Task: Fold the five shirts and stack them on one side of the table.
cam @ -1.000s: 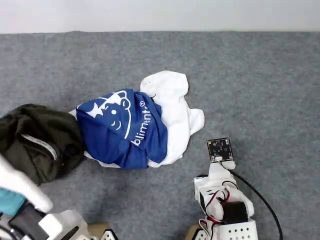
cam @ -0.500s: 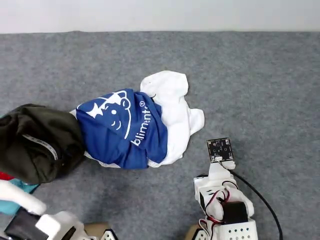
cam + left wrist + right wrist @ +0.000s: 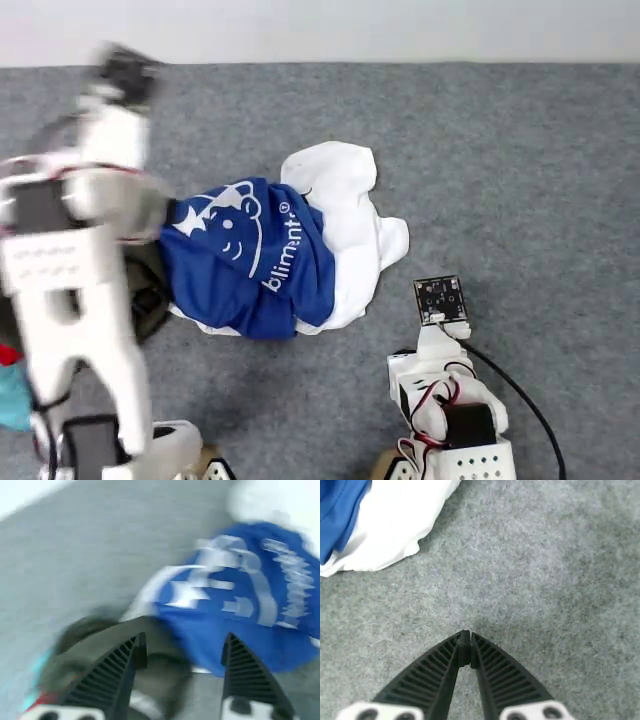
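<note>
Over the blue shirt's (image 3: 250,260) edge, the left gripper (image 3: 186,640) is held wide open and empty; the right gripper (image 3: 470,636) is closed on nothing.

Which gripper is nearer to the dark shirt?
Left. The left gripper hangs open over the dark shirt; the right gripper, shut, is over bare table past the white shirt.
</note>
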`<state>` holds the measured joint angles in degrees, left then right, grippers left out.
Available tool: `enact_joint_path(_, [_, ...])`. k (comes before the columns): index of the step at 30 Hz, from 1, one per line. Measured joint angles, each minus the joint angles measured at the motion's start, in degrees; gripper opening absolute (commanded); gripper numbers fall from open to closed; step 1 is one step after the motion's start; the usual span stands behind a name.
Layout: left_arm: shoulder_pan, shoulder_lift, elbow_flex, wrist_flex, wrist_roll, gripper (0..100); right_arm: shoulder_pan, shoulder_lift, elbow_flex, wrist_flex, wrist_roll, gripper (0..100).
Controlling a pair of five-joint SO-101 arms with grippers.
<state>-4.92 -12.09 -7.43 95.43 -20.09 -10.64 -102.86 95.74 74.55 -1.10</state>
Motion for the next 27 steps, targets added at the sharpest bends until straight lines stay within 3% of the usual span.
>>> enact_joint_path(5, [8.53, 11.34, 3.6, -5.36, 0.35, 25, 0.0, 0.0, 0.0, 0.0, 0.0, 1.0])
enact_joint_path(11, [13.19, 27.69, 3.6, -10.73, 0.35, 25, 0.0, 0.0, 0.0, 0.0, 0.0, 1.0])
enact_joint_path(14, [13.27, 34.64, 3.6, -13.45, 0.7, 19, 0.0, 0.0, 0.0, 0.0, 0.0, 1.0])
enact_joint_path(18, [13.27, 37.8, 3.52, -14.42, 0.7, 0, 0.0, 0.0, 0.0, 0.0, 0.0, 1.0])
enact_joint_path(23, [10.9, 35.96, 1.76, -10.9, 0.53, 0, 0.0, 0.0, 0.0, 0.0, 0.0, 1.0])
enact_joint_path(27, [3.16, 28.13, -1.05, -7.82, 0.44, 0, 0.0, 0.0, 0.0, 0.0, 0.0, 1.0])
